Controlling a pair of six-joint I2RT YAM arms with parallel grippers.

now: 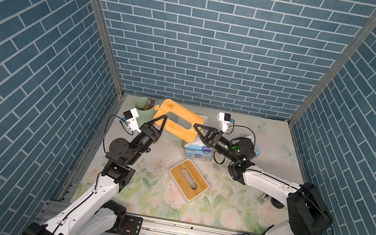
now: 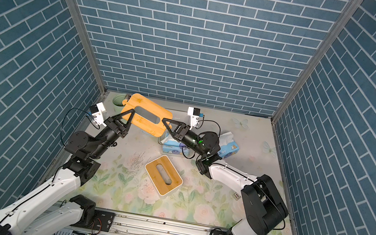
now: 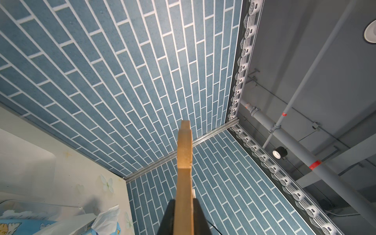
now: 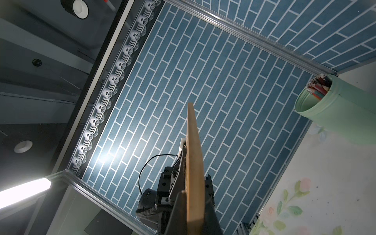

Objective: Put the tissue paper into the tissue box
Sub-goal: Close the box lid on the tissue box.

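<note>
Left gripper (image 1: pixel 165 117): jaws clamped on the left edge of the bamboo lid (image 1: pixel 173 107); the left wrist view shows the wood edge-on between the fingers.

Right gripper (image 1: pixel 195 125): closed on the lid's right edge. Lid held off the table by both arms, slot running left-right, tilted.

Tissue pack (image 1: pixel 198 151), blue print: on the table just near-right of the lid and under the right gripper's wrist, apparently inside a clear container. Long axis roughly left-right. Right arm is nearer. Second pack (image 2: pixel 228 148) lies right of that wrist.

White box body (image 1: pixel 204 119) shows behind the lid, far side; likely the target.

A closed tissue box (image 1: pixel 201 184) sits near-centre. Pencil cup (image 1: pixel 142 110) far left.

Judgement: both hands are occupied, so one must release before the pack can be taken.
</note>
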